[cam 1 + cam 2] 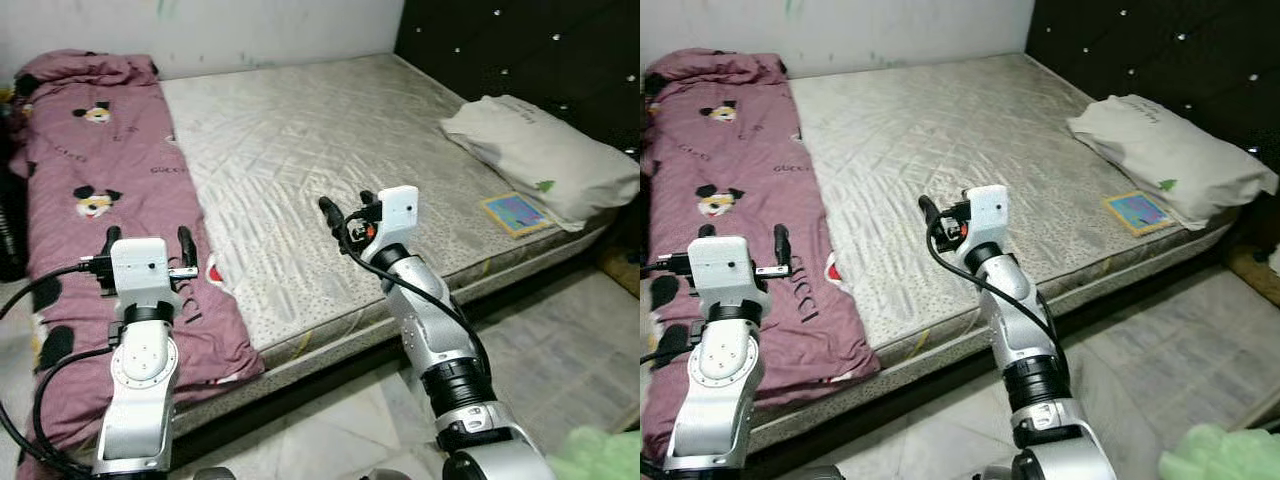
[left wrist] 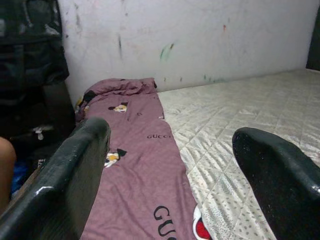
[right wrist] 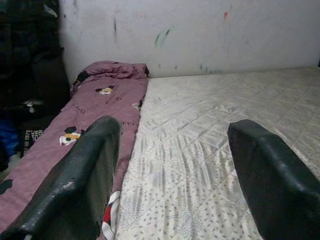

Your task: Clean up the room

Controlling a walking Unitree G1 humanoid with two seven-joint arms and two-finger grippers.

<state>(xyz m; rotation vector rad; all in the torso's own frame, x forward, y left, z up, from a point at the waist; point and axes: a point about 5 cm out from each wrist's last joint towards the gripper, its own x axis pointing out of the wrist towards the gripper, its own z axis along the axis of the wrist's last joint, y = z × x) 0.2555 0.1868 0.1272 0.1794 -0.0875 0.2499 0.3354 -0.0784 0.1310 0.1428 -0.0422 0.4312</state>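
Observation:
A mauve blanket (image 1: 100, 170) with cartoon mouse prints lies lengthwise along the left side of the bed, bunched at its far end and hanging over the near edge. The bare quilted mattress (image 1: 300, 140) takes up the middle. A pale pillow (image 1: 540, 155) rests at the right by the headboard, with a small colourful book (image 1: 513, 212) beside it. My left gripper (image 1: 148, 235) is held above the blanket's near end, open and empty. Open as well, my right gripper (image 1: 347, 205) hovers over the mattress near the front edge, nothing between its fingers (image 3: 90, 170).
A black tufted headboard (image 1: 530, 50) stands at the right and a marked white wall (image 2: 190, 35) runs behind the bed. Dark bags (image 2: 30, 75) are piled left of the bed. Tiled floor (image 1: 560, 340) lies in front, with something pale green (image 1: 600, 455) at the bottom right.

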